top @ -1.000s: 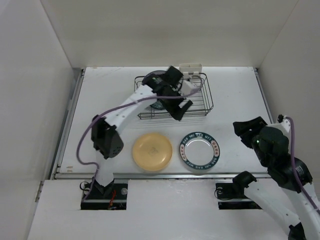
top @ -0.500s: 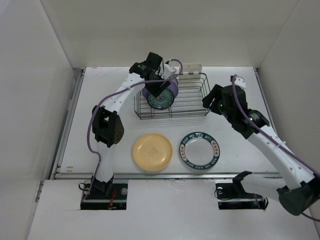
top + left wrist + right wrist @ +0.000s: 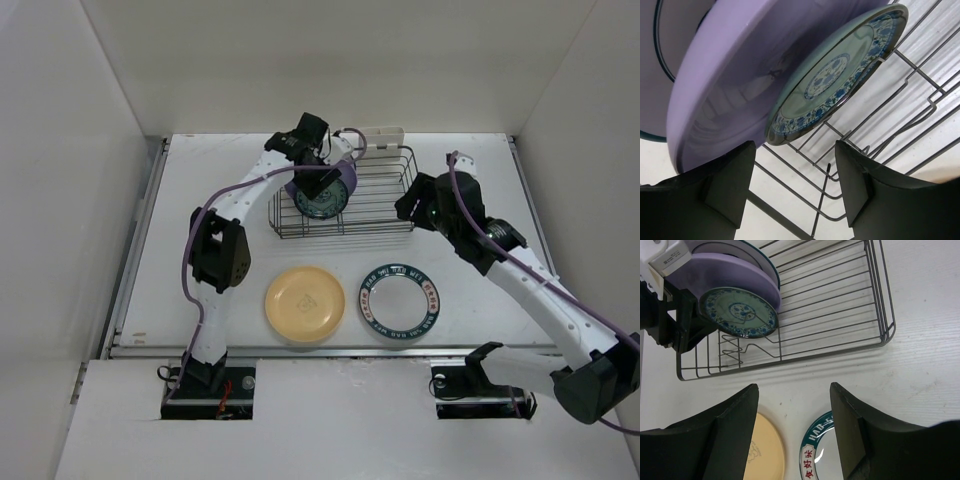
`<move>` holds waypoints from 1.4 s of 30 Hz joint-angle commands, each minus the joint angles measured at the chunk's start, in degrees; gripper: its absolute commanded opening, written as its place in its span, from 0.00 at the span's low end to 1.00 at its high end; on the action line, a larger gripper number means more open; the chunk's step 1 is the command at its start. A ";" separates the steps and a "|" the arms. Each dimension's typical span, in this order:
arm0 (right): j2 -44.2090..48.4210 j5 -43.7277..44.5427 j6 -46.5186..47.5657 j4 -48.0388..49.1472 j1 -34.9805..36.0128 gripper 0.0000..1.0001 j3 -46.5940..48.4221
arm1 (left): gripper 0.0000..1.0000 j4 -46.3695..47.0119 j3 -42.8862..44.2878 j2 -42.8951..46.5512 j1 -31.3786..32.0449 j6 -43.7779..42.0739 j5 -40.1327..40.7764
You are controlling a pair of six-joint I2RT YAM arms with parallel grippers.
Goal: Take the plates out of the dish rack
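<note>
The dark wire dish rack stands at the back of the table. A lavender plate stands upright at its left end, a small teal patterned plate leans on it, and a white teal-rimmed plate stands behind. A yellow plate and a white green-rimmed plate lie flat in front. My left gripper is open just below the lavender plate's rim, over the rack wires. My right gripper is open and empty, above the table just in front of the rack's right end.
A white cutlery holder is clipped to the rack's back edge. White walls close in the table on the left, back and right. The right half of the rack holds no plates.
My right arm has moved in from the table's right side to the rack's right end. My left gripper has moved from the rack's middle to the plates at its left end.
</note>
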State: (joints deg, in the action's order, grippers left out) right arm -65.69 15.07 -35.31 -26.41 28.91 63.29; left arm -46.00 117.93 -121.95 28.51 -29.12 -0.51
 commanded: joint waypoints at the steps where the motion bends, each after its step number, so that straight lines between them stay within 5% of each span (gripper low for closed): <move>1: 1.27 -0.05 0.94 3.47 0.01 0.65 -0.79 | 0.61 1.70 1.07 -1.44 -0.12 -0.32 1.66; 6: 0.66 -0.04 0.94 3.47 0.01 0.65 -0.80 | 0.61 2.57 3.45 -4.08 -0.74 0.21 1.13; 8: 0.65 -0.04 0.94 2.95 0.01 0.65 -0.80 | 0.53 3.45 2.92 -4.08 -0.74 0.21 0.60; 10: 0.65 -0.04 0.94 2.95 0.01 0.65 -0.80 | 0.43 3.99 2.92 -4.08 -0.74 0.73 0.60; 11: 0.65 -0.65 0.94 2.95 0.01 0.65 -0.80 | 0.26 3.99 2.92 -4.08 -0.74 1.61 1.47; 15: 0.65 -1.71 0.42 2.95 0.01 0.65 -1.32 | 0.00 4.51 0.82 -1.37 -0.74 2.14 3.06; 42: 10.58 -1.71 -1.25 0.75 0.01 0.65 -5.45 | 0.00 5.13 -8.07 21.74 -2.85 12.07 -3.44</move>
State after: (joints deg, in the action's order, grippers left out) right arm -56.34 13.04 -36.25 -26.55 28.91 58.06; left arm -40.38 110.89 -104.38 25.76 -19.57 -1.76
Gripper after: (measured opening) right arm 0.648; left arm 0.029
